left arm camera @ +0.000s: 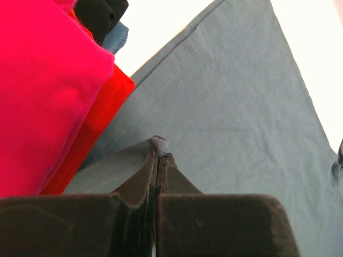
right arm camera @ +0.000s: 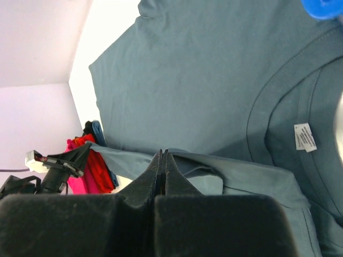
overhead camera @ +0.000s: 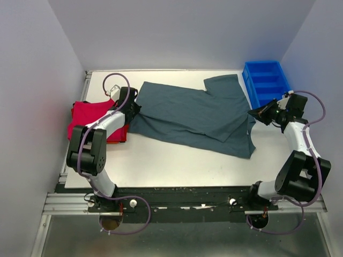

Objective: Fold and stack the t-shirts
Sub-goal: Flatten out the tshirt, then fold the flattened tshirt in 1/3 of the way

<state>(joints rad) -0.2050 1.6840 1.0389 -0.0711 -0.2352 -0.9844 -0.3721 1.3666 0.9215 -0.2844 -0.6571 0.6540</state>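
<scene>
A dark slate grey t-shirt (overhead camera: 193, 115) lies spread across the middle of the table, partly folded over itself, its collar and label (right arm camera: 304, 136) showing in the right wrist view. My left gripper (overhead camera: 134, 108) is shut on the shirt's left edge, and a nub of grey cloth (left arm camera: 159, 144) pokes out at the fingertips (left arm camera: 167, 160). My right gripper (overhead camera: 253, 113) is shut on the shirt's right edge, where a raised fold (right arm camera: 209, 171) runs behind its tips. The red and pink-red t-shirts (overhead camera: 91, 119) sit stacked at the far left, close beside the left gripper (left arm camera: 159, 154).
A blue plastic bin (overhead camera: 265, 81) stands at the back right, just behind the right arm. Dark and blue cloth (left arm camera: 104, 21) lies under the red stack. Walls close in on the left, back and right. White table (overhead camera: 177, 160) shows in front of the shirt.
</scene>
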